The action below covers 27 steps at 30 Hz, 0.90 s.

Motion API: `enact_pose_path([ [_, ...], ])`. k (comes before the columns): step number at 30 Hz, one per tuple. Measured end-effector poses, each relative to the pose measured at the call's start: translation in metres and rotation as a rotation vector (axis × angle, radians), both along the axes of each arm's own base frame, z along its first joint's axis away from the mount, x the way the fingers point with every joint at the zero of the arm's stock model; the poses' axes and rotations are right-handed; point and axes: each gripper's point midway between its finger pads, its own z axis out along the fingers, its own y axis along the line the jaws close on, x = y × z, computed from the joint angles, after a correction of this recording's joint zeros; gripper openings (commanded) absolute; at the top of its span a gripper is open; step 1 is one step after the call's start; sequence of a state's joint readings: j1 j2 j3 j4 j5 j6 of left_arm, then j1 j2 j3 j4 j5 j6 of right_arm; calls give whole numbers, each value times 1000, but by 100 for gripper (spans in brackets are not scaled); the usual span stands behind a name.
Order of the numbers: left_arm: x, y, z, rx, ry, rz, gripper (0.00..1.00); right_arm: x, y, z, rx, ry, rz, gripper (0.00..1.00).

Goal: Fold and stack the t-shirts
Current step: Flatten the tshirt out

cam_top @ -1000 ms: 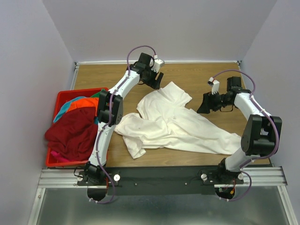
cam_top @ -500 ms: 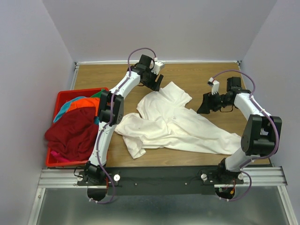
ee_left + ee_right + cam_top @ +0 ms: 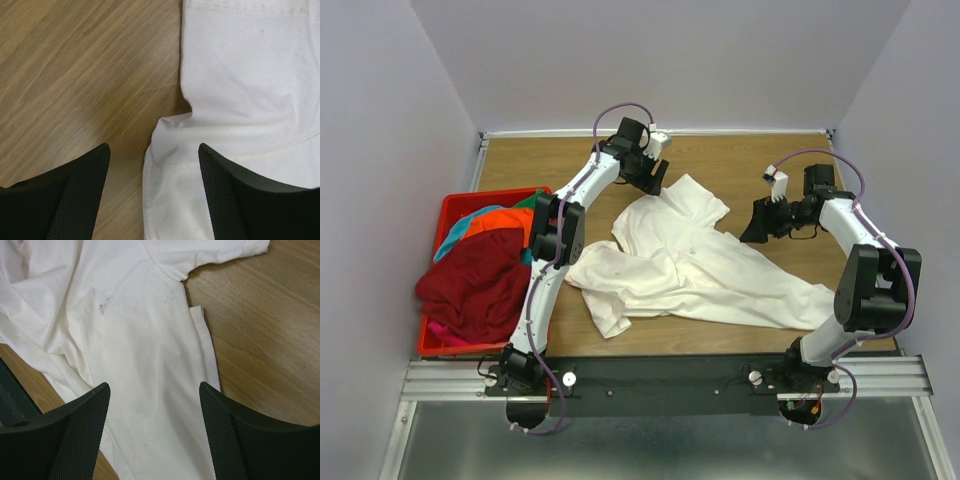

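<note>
A large white t-shirt (image 3: 695,268) lies crumpled across the middle of the wooden table. My left gripper (image 3: 658,178) hangs open at the shirt's far edge, its jaws astride a folded white hem (image 3: 170,165), touching nothing. My right gripper (image 3: 756,226) is open and empty above the shirt's right side; white cloth (image 3: 150,390) fills the gap between its jaws below. A dark red t-shirt (image 3: 475,285) spills over the red basket (image 3: 455,205), with orange (image 3: 498,218), teal (image 3: 453,240) and green (image 3: 525,202) shirts behind it.
The red plastic basket stands at the table's left edge. Bare wood (image 3: 740,160) shows along the back of the table, and purple walls close in on both sides. A black rail (image 3: 660,375) runs along the near edge.
My left gripper has moved down slightly, near the shirt's far edge. The right arm and the shirts have not moved.
</note>
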<state>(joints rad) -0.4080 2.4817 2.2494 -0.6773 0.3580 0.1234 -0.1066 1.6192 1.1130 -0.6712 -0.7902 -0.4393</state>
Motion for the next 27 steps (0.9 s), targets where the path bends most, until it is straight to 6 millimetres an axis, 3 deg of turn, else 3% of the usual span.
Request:
enact_pose_path([
  [11, -5, -10, -15, -23, 37, -25, 78, 0, 1, 1, 8, -1, 3, 79],
  [15, -7, -22, -19, -31, 41, -38, 69, 0, 1, 1, 9, -1, 4, 79],
  [18, -10, -25, -20, -31, 53, -35, 51, 0, 1, 1, 10, -1, 4, 79],
  [19, -11, -26, -21, -29, 56, -35, 38, 0, 2, 1, 10, -1, 4, 79],
  [21, -13, -26, -22, -24, 65, -29, 26, -1, 2, 1, 11, 0, 4, 79],
  [24, -15, -24, -28, -14, 74, -23, 0, -1, 2, 1, 11, 0, 4, 79],
  [27, -21, -19, -29, -8, 82, -8, 0, 0, 2, 1, 11, -1, 5, 79],
])
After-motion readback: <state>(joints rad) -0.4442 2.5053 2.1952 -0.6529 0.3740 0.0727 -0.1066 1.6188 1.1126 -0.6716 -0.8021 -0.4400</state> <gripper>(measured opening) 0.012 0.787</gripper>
